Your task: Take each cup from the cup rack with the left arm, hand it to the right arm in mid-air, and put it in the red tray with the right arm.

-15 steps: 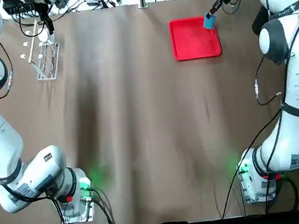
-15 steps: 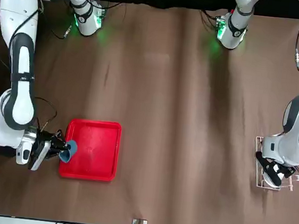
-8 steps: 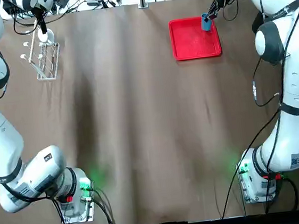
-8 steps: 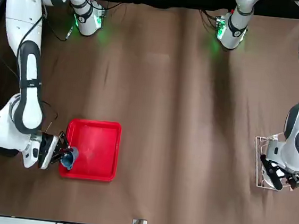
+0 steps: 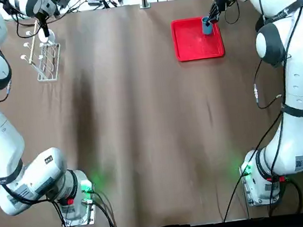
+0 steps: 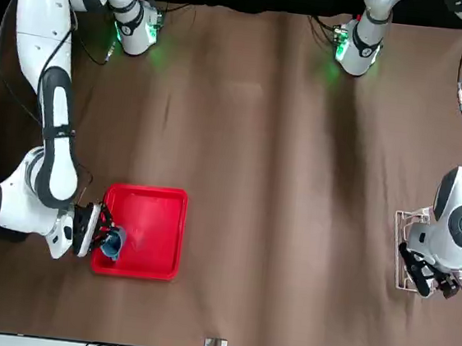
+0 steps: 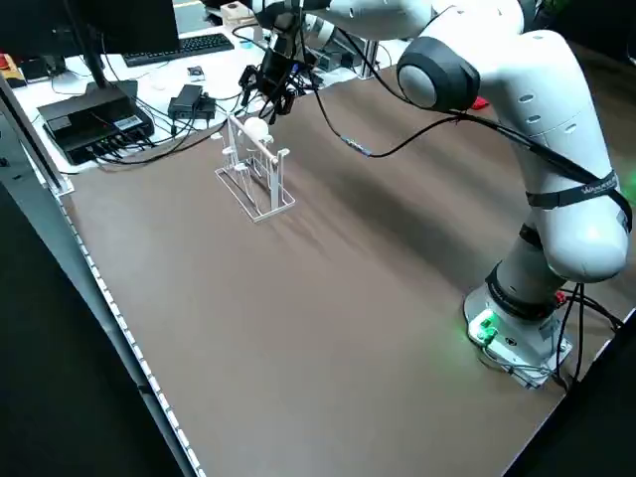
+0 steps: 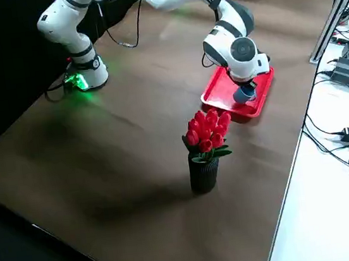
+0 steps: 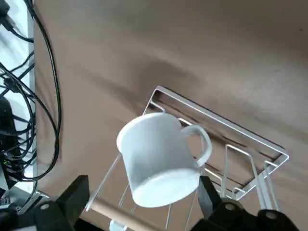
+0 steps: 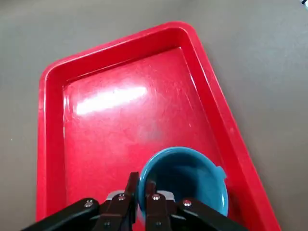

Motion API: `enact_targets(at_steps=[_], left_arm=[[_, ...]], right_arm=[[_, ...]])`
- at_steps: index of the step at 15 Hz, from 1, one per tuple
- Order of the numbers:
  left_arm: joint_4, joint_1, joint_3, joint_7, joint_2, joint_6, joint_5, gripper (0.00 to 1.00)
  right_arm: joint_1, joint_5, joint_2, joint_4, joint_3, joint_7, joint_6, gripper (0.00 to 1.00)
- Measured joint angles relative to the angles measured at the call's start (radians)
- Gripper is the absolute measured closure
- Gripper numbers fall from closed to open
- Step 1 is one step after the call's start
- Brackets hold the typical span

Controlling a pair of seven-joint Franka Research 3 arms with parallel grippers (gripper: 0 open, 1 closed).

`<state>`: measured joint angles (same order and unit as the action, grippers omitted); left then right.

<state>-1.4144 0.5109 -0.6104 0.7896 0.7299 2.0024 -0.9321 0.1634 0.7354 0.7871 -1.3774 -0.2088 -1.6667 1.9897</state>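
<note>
Two robot arms work at opposite far corners of a brown table [image 5: 152,124]. At the red tray [image 5: 194,44], the right gripper [image 10: 142,195] has its fingers pinched together on the rim of the blue cup [image 10: 185,180], one finger inside the wall and one outside; the wrist view shows the cup's open mouth facing the camera over the tray's floor, close to the rim on the robot's right side. From the front, the blue cup sits at the tray's edge nearest that gripper, and whether its base touches the tray cannot be told. Across the table, the left gripper [image 9: 139,209] hovers at the cup rack [image 5: 46,62], its fingers [image 9: 72,195] spread wide on either side of the white cup [image 9: 161,161] and apparently not touching it. That cup hangs tilted on a peg of the white wire rack, handle turned outward. Near the table's edge on the right arm's side stands a dark vase of red tulips [image 8: 206,142], well apart from the tray. Cables [image 5: 96,0] and electronics crowd the white bench beyond the table's far edge.
</note>
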Motion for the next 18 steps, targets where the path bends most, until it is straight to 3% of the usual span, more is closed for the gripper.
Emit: enact_targets(at_steps=[8,14,15,16,18], left_arm=[[-0.029,-0.002,0.001,0.0,0.008,0.0,-0.012,0.0],[-0.045,-0.002,0.024,0.001,0.008,0.0,-0.013,0.0],[-0.049,-0.002,0.03,0.001,0.008,0.0,-0.013,0.0],[-0.05,-0.002,0.031,0.001,0.008,0.0,-0.013,0.0],[-0.051,-0.002,0.035,0.001,0.008,0.0,-0.013,0.0]], right_arm=[[-0.007,-0.014,0.01,-0.006,0.0,-0.009,-0.074,0.89],[-0.028,-0.015,0.011,-0.015,-0.001,-0.011,-0.096,0.34],[-0.029,-0.015,0.011,-0.015,-0.001,-0.011,-0.097,0.15],[-0.028,-0.015,0.011,-0.012,-0.001,-0.01,-0.105,0.06],[-0.027,-0.016,0.009,0.014,-0.001,0.025,-0.151,0.0]])
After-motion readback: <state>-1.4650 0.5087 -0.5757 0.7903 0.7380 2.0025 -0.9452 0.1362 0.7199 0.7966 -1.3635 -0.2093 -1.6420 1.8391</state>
